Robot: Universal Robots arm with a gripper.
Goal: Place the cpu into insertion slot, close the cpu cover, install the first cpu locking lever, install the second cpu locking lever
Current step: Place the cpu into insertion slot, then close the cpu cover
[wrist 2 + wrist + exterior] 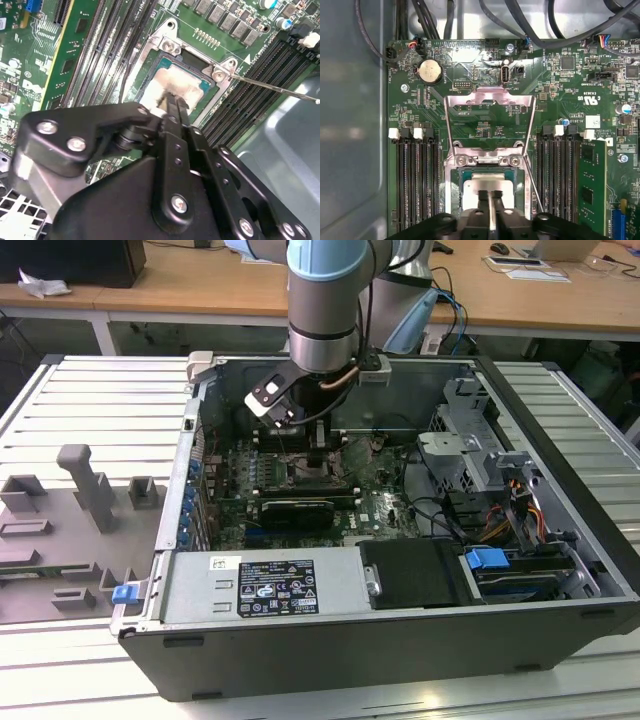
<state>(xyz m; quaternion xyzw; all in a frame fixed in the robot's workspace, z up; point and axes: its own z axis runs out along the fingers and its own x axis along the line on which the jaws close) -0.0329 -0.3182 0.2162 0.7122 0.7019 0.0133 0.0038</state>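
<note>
The cpu [487, 185] top is dull silvery metal, the cpu cover [490, 98] shiny bare metal, the hand [490, 195] matt black, the board [555, 95] glossy green.

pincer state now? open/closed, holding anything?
Pincer: slightly open, still closing, tips at the top of the cpu, which lies in the insertion slot; nothing seen clamped between them.
</note>
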